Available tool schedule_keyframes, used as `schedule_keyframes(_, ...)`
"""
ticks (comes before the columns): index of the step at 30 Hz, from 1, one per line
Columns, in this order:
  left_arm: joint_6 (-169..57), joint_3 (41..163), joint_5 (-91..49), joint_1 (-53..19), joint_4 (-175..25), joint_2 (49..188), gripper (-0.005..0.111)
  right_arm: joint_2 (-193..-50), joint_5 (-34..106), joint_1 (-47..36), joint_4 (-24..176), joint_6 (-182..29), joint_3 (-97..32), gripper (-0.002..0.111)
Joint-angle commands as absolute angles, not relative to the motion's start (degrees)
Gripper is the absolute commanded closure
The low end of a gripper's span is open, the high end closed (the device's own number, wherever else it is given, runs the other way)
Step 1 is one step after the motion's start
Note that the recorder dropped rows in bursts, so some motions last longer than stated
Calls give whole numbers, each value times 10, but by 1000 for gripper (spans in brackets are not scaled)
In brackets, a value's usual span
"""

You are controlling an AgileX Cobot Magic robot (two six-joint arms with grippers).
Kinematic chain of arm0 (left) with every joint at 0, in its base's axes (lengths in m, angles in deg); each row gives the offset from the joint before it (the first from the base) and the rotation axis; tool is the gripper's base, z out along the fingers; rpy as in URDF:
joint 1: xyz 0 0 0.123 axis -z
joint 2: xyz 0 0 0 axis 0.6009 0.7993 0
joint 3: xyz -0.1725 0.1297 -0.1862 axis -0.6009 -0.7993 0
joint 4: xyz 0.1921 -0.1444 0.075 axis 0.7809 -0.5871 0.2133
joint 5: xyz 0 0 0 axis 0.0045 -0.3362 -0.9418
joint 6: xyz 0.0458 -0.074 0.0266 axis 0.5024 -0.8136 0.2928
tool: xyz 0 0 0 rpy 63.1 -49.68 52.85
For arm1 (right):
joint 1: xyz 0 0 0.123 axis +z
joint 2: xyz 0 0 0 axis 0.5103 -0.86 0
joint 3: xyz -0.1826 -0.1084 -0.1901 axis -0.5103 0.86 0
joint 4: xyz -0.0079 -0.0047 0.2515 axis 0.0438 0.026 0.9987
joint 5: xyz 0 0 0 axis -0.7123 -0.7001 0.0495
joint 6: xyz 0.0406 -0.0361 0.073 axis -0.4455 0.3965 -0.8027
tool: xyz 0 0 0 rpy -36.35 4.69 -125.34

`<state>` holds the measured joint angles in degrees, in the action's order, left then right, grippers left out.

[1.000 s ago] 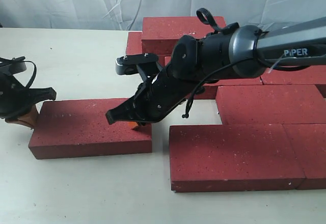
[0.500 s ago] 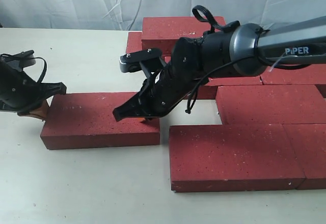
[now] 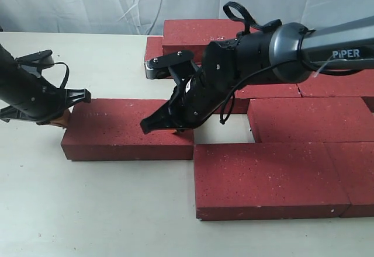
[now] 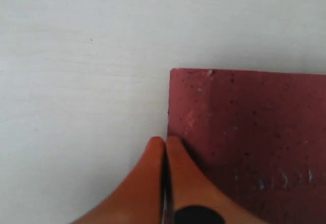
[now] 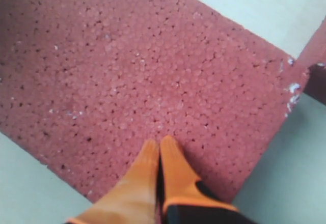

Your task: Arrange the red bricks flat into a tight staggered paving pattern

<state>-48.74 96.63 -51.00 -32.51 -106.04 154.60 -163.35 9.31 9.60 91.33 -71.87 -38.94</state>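
A loose red brick (image 3: 125,129) lies flat on the table, its right end almost touching the front laid brick (image 3: 266,178). My left gripper (image 3: 58,118) is shut with nothing in it, its orange fingertips (image 4: 165,147) pressed against the brick's left end (image 4: 244,132). My right gripper (image 3: 170,131) is shut too, tips (image 5: 160,150) resting on top of the same brick (image 5: 127,71) near its right end. More red bricks (image 3: 310,120) lie flat in rows to the right, and one (image 3: 198,35) is stacked at the back.
Pale table surface (image 3: 87,210) stretches to the left and front of the loose brick. A small gap of table (image 3: 231,129) shows between the loose brick and the laid rows. A white cloth backdrop (image 3: 87,3) hangs behind.
The loose brick has slid to the right, toward the laid bricks. Both grippers moved right with it, the left one at its end and the right one on its top.
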Motion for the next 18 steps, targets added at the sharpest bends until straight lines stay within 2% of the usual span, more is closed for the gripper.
schedule_keyframes(1, -486, 964, -534, -311, -1101, 1546, 107, -1640, 75, 97, 910, -721, -387, 109)
schedule_keyframes(12, -487, 964, -549, -311, -1108, 1546, 107, -1640, 52, 88, 902, -734, -387, 109)
schedule_keyframes(18, -433, 964, -566, -311, -1174, 1549, 107, -1632, 39, 87, 897, -734, -387, 109)
